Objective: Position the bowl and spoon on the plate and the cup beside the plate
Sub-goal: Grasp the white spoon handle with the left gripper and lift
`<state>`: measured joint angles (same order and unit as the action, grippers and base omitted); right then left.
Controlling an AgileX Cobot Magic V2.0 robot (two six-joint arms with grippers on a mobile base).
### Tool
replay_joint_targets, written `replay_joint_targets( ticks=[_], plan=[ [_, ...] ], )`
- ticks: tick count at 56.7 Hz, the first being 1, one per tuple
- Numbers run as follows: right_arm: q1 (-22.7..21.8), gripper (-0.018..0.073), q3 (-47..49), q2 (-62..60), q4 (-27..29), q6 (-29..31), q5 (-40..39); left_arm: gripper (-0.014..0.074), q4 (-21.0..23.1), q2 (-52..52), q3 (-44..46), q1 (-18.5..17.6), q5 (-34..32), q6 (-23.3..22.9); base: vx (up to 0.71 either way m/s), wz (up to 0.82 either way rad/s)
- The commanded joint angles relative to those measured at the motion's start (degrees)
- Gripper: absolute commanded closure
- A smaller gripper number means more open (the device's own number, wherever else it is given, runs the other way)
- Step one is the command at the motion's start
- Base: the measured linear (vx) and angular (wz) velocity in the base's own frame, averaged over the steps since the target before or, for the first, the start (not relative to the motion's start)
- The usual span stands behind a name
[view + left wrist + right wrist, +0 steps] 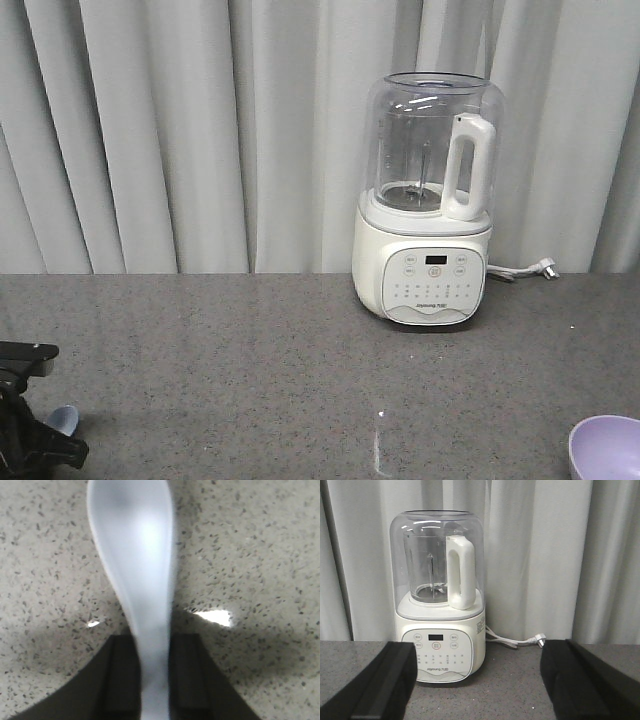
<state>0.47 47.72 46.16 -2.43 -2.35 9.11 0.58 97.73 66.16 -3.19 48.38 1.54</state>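
Work on the spoon [137, 555] looks to be the step in hand. The left gripper [155, 650] pinches its stubby handle from both sides, with the scoop pointing away over the speckled counter [250, 360]; that hold should let the scoop be laid down first. From the front, this sits far to the left of the blender [425, 250] and nearer the camera. The bowl [607, 448] rests on the counter to the blender's right, also nearer the camera, untouched. The right gripper [477, 680] faces the blender with fingers spread wide and nothing between them, probably in reserve. Neither plate nor cup is in view.
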Motion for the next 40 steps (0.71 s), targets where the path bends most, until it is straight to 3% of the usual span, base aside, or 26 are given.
replay_joint_targets(
  ticks=[1,16,27,33,40],
  plan=[
    [-0.4,0.0006,2.0,0.0,-0.6,0.6,-4.6,0.0601,-0.6,-2.2,1.6,-0.6,-0.4,-0.1,0.0,0.0],
    [-0.4,0.0006,2.3,0.0,-0.6,0.6,-0.4,0.0603,0.8,-5.8,1.8,-0.6,-2.0,-0.1,0.0,0.0],
    [-0.4,0.0006,10.3,3.0,-1.3,-0.6,18.9,0.0603,2.0,-16.3,1.8,-0.6,-2.9,0.0,0.0,0.0],
    [-0.4,0.0006,16.7,7.3,-8.5,-7.8,32.9,0.0603,2.2,-22.9,1.8,-0.6,-2.9,0.0,0.0,0.0],
    [-0.4,0.0006,20.5,12.3,-18.0,-13.7,42.6,0.0603,3.7,-29.1,1.8,-0.6,-2.6,0.3,0.0,0.0]
  ],
)
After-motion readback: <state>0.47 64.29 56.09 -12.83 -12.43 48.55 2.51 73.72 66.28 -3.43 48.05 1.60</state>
